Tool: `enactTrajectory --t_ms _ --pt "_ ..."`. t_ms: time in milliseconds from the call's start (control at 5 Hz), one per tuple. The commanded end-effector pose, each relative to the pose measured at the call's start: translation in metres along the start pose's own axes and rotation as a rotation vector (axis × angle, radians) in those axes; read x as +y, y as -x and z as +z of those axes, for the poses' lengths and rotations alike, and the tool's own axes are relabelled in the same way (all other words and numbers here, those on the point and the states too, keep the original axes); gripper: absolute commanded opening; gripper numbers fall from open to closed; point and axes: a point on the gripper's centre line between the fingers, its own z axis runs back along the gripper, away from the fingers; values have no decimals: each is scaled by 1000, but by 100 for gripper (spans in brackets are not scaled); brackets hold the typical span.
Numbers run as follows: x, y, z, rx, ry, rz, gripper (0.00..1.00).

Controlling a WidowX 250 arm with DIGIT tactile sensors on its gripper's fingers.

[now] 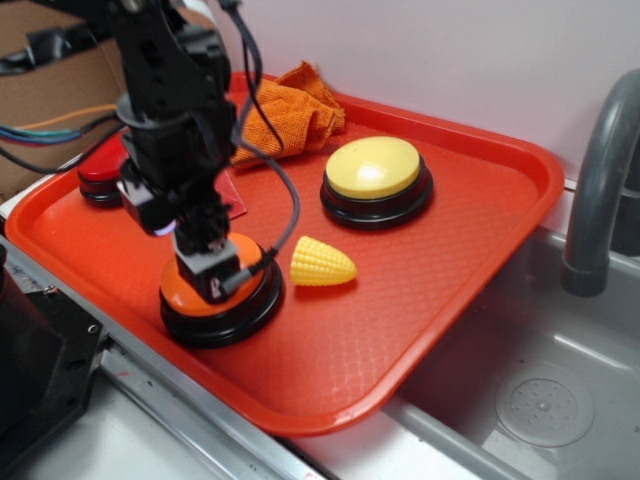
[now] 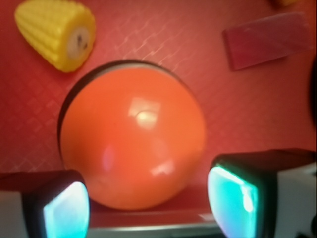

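An orange dome button (image 1: 205,290) (image 2: 132,135) on a black base sits near the front left of the red tray (image 1: 400,330). My gripper (image 1: 212,268) (image 2: 148,204) hovers right over it, open, with the dome's near edge showing between the two fingers and nothing gripped. A yellow toy corn cob (image 1: 321,264) (image 2: 57,32) lies just to the right of the button. A flat dark red piece (image 2: 270,38) lies on the tray beyond the button.
A yellow dome button (image 1: 376,180) stands at the tray's back, an orange cloth (image 1: 285,112) behind it, and a red button (image 1: 103,170) at the far left. A grey sink (image 1: 545,395) and faucet (image 1: 600,180) lie to the right.
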Motion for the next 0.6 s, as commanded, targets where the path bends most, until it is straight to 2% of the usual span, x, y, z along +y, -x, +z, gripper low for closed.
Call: enactTrajectory --t_ms 0,400 --pt "6 -8 27 -46 1 17 100" --pt "11 -5 32 -66 50 23 100"
